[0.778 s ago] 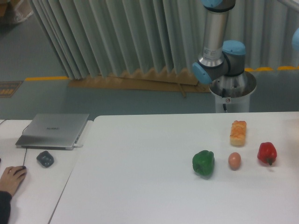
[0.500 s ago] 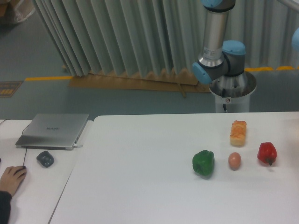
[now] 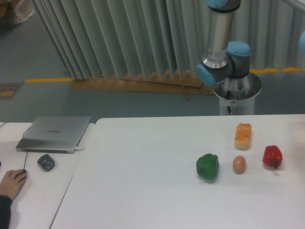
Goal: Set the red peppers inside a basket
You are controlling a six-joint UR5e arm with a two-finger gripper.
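Task not begun: the red pepper (image 3: 272, 156) lies untouched at the right of the frame on the white table (image 3: 143, 191), beside the egg (image 3: 239, 164). No basket is visible; the gripper is out of frame, its fingers unseen.

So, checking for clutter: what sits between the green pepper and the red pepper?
Only the brown egg lies between the green pepper and red pepper, camera view.

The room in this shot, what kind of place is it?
Probably a robotics lab or workshop: a robot arm on a pedestal behind a white table, a laptop nearby, and yellow floor tape.
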